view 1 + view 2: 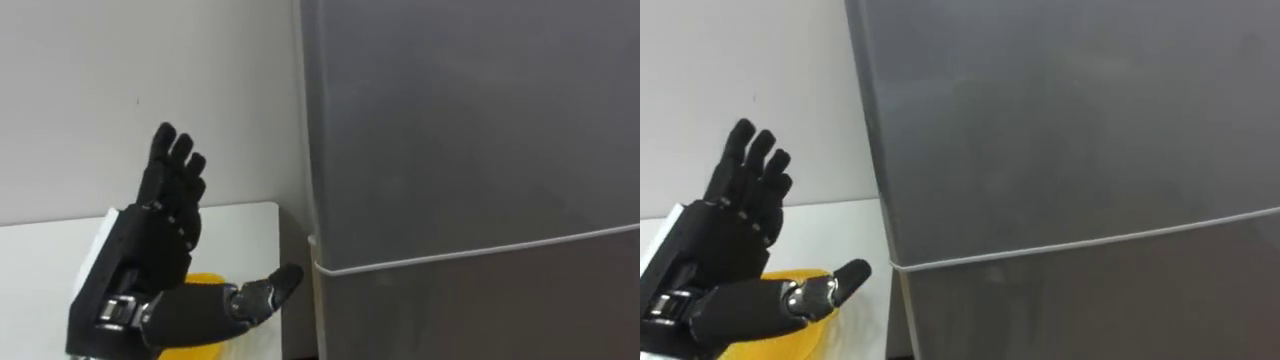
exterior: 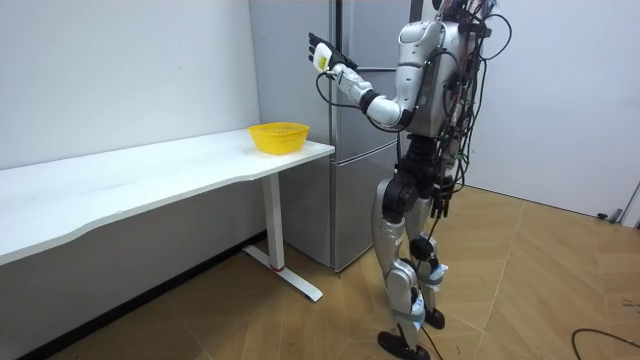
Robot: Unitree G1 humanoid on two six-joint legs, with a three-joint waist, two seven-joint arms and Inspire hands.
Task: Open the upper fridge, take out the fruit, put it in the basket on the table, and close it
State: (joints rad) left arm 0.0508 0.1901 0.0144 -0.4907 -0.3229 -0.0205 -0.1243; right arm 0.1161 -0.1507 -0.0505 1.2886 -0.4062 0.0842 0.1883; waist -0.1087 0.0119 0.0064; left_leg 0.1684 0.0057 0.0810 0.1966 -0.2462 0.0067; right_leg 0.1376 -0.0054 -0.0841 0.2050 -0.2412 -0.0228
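The left hand (image 1: 158, 235) hangs raised just beside the left edge of the grey fridge (image 2: 330, 215), fingers straight and thumb spread wide, holding nothing. The upper door (image 1: 470, 130) is closed, so whatever is to be fetched lies out of sight behind it. To open it well, I judge the fingertips should hook that door's near edge above the pale seam (image 1: 470, 252) and pull along its swing, because the smooth, matte panel shows no handle. Under the hand a round yellow basket (image 1: 205, 285) rests on the flat white table (image 1: 50, 260).
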